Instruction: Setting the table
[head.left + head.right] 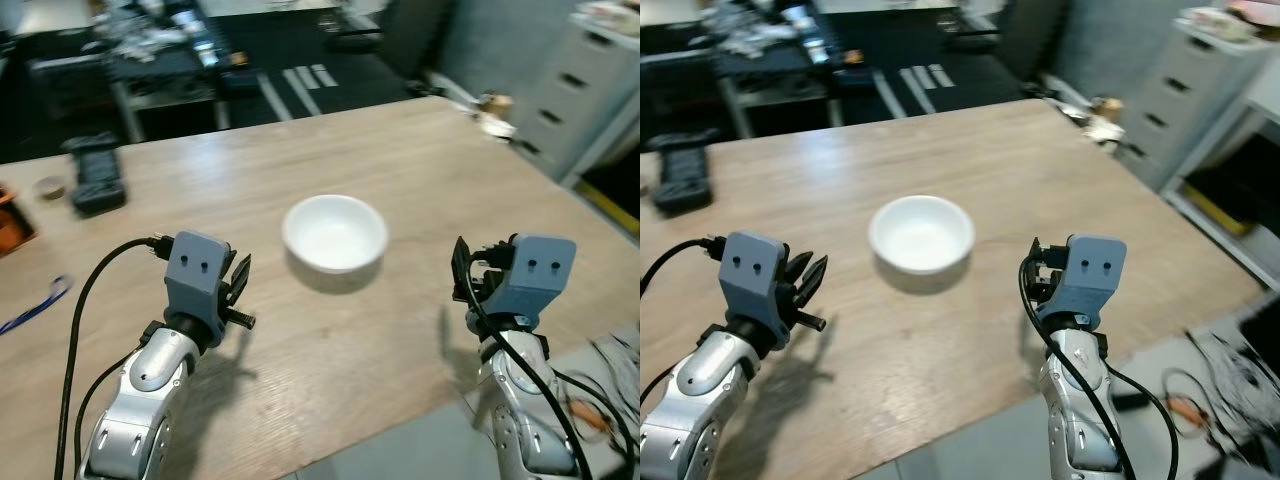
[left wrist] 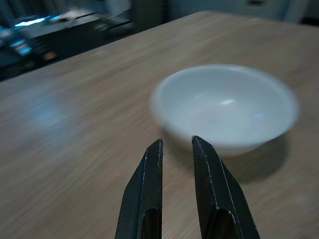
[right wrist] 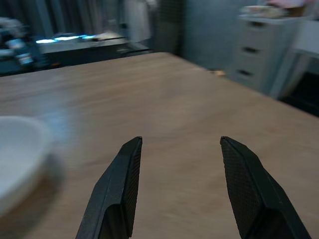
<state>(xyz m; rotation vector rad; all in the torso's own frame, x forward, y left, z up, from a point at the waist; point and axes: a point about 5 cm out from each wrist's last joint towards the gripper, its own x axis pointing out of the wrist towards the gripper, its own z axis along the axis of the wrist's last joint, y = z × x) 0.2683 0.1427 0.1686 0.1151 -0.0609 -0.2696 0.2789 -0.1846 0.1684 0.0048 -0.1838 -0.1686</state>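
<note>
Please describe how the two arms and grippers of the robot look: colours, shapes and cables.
Both arms are silver metal with rounded joints. Each wrist carries a blue-grey boxy housing with two small dark holes. The left gripper and right gripper each have two long black tapering fingers. Black cables loop along both arms.

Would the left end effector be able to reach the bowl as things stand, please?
Probably yes. The left end effector points at the bowl, with only bare table between them. Its fingers stand close together, so they would need to open wider for the rim.

head stereo downward; left wrist camera toward bowl (image 2: 227, 107), right across table
</note>
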